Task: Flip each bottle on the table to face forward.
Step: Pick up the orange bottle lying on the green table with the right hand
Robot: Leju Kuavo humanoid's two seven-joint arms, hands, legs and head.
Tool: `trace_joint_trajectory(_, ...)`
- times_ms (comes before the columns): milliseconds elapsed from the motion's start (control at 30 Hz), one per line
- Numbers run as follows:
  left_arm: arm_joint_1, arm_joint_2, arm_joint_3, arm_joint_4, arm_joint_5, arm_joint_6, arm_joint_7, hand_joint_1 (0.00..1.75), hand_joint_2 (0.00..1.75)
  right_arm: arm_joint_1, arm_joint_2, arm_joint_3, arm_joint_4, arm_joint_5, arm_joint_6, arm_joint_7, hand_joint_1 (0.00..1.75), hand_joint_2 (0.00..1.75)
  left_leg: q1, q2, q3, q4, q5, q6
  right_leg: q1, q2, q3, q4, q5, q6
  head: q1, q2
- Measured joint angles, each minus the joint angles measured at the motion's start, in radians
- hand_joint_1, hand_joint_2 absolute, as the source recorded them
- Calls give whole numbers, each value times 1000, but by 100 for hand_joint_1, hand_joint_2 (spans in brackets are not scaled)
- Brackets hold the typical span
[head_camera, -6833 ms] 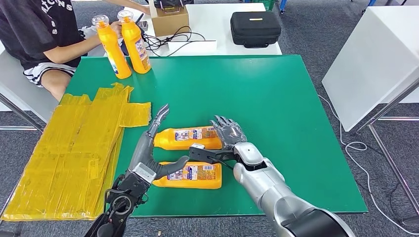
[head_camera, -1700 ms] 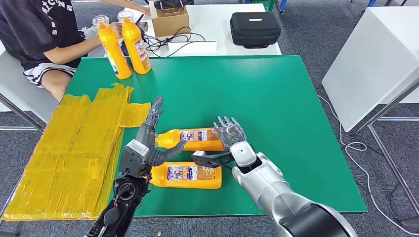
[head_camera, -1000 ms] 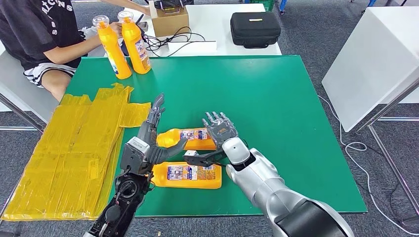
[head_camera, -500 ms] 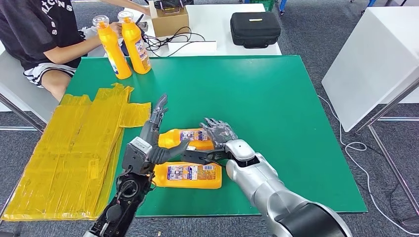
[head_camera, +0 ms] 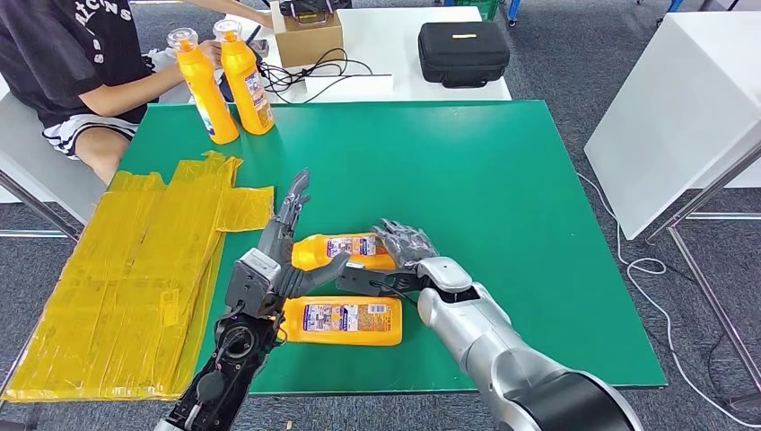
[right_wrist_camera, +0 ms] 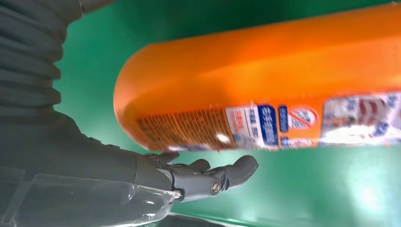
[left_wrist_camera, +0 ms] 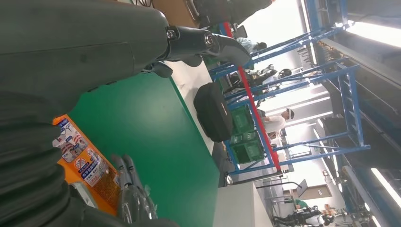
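Two orange bottles lie on their sides on the green table [head_camera: 502, 180], caps to the left: a far bottle [head_camera: 345, 250] and a near bottle [head_camera: 345, 321], both with labels up. My left hand [head_camera: 278, 256] stands at the far bottle's neck, fingers stretched up and apart, thumb in the air above the bottle. My right hand [head_camera: 406, 251] has its fingers stretched over the far bottle's base end, and its thumb reaches along between the two bottles. In the right wrist view the far bottle [right_wrist_camera: 265, 94] lies just off the thumb of my right hand [right_wrist_camera: 94, 161], with a gap between them. In the left wrist view the far bottle [left_wrist_camera: 85, 165] lies below my left hand [left_wrist_camera: 94, 47].
A person [head_camera: 72, 63] at the far left corner holds two upright orange bottles [head_camera: 199, 85] [head_camera: 247, 76]. A crumpled yellow sheet [head_camera: 135, 278] covers the table's left side. Behind stand a cardboard box [head_camera: 308, 36] and a black case [head_camera: 464, 52]. A white table [head_camera: 682, 108] stands at the right.
My right hand's fingers have opened over the far bottle's base end. My left hand has moved closer to the bottle's neck. The near bottle has stayed put.
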Motion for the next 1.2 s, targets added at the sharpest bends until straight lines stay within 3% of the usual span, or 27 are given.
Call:
trace_joint_trajectory(133,0,0,0,0,0,-1,-1,0,175,3,-1,0,1,5,7,2,0,175,0,0,0,0,0,0,0,0,0,0,0,0,0,0)
trace_joint_trajectory(233,0,0,0,0,0,-1,-1,0,175,3,-1,0,1,6,8,3,19,175,0,0,0,0,0,0,0,0,0,0,0,0,0,0)
trace_joint_trajectory(300,0,0,0,0,0,0,-2,0,175,3,-1,0,2,12,12,5,46,175,0,0,0,0,0,0,0,0,0,0,0,0,0,0)
trace_joint_trajectory(400,1,0,0,0,0,5,-4,0,175,3,-1,0,3,24,23,10,113,175,0,0,0,0,0,0,0,0,0,0,0,0,0,0)
trace_joint_trajectory(467,1,0,0,0,0,8,-6,0,175,2,1,0,3,34,27,19,136,175,0,0,0,0,0,0,0,0,0,0,0,0,0,0)
trace_joint_trajectory(867,14,1,-2,-44,0,12,-18,0,175,-19,2,39,9,104,84,90,166,175,0,-1,2,0,0,0,0,0,3,0,0,0,0,0)
trace_joint_trajectory(1200,19,2,-4,-60,1,12,-22,0,175,-23,2,58,13,113,103,110,166,175,0,-1,4,0,0,0,0,0,5,0,0,0,0,0)
